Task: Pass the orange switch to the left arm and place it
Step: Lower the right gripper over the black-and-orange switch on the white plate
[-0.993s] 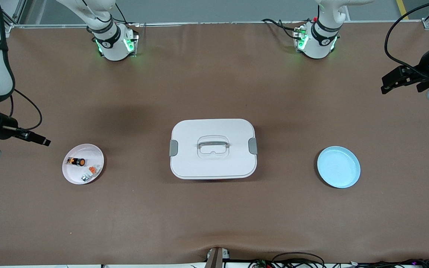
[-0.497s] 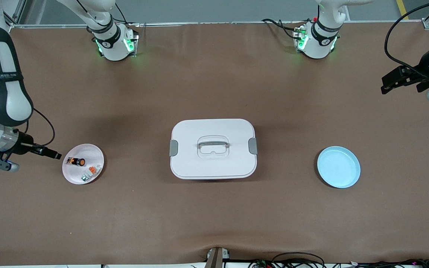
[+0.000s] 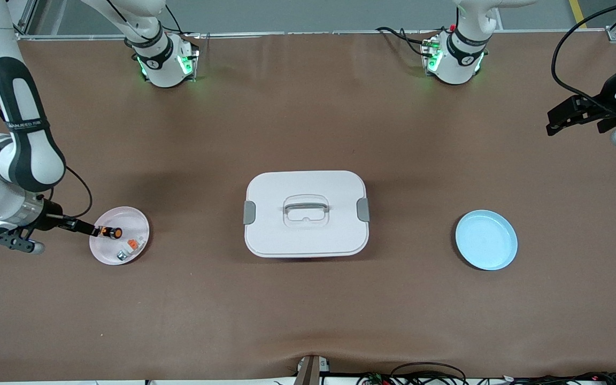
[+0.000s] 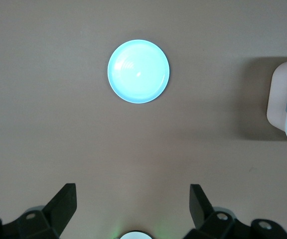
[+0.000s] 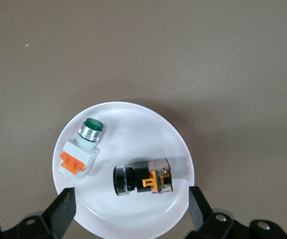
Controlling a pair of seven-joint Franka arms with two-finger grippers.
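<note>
A brown table seen from above holds three main items in a row across its middle. At the left in the front view, and toward the right arm's end, sits a white plate [image 3: 120, 235] carrying the orange switch [image 3: 110, 232], a small black cylinder with an orange button end, lying on its side. Beside it on the same plate, slightly nearer the camera, lies a white-grey part [image 3: 130, 247] with an orange tab; the right wrist view shows it has a green cap. The right gripper [image 5: 128, 211] hangs over the plate's rim at the switch, its jaws spread wide on either side and touching nothing. In the centre of the table stands the box [image 3: 306, 213], white with a lid, grey side latches and a recessed grey handle. Toward the left arm's end lies a light blue plate [image 3: 486, 239]. The left gripper [image 3: 572, 115] waits up over that end of the table, jaws spread apart and holding nothing.
</note>
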